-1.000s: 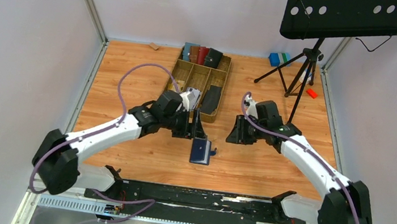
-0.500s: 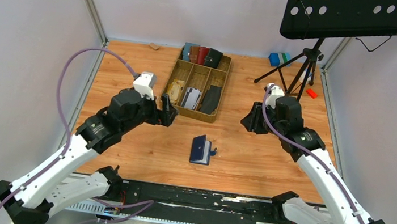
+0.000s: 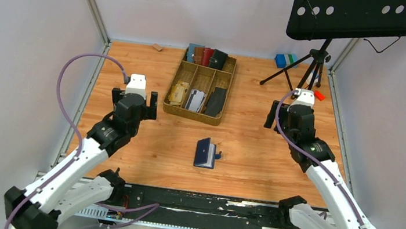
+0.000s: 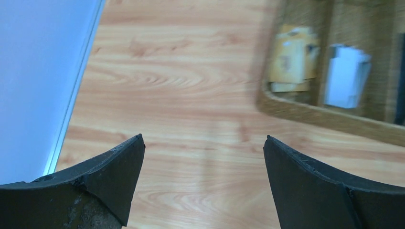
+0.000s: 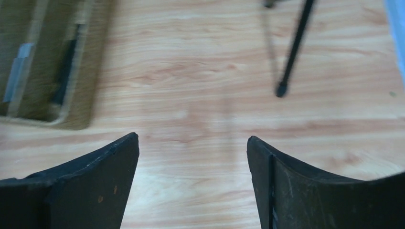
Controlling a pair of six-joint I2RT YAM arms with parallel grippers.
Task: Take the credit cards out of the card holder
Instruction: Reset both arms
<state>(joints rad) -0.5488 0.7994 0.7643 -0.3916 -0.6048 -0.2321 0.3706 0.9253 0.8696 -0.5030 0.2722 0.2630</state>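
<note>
The navy-blue card holder (image 3: 206, 152) lies on the wooden table near the middle, with its small tab to the right. White and grey credit cards (image 3: 195, 99) and tan-gold ones (image 3: 178, 93) rest in the wooden tray (image 3: 173, 111); the left wrist view shows the white cards (image 4: 346, 76) and the tan cards (image 4: 291, 58) too. My left gripper (image 3: 135, 101) hovers left of the tray, open and empty (image 4: 204, 143). Over bare wood at the right, my right gripper (image 3: 288, 114) is open with nothing between its fingers (image 5: 193, 140).
Teal, brown, red and black holders (image 3: 206, 56) stand at the tray's far end, and a black holder (image 3: 215, 101) lies in its right compartment. A music stand's tripod (image 3: 305, 74) stands at the back right, with a blue block (image 3: 281, 60) and a red piece (image 3: 319, 95) near it.
Both arms pulled back from the middle toward the table's sides. The right gripper opened wide and the left gripper opened fully. The card holder stayed where it lies.
</note>
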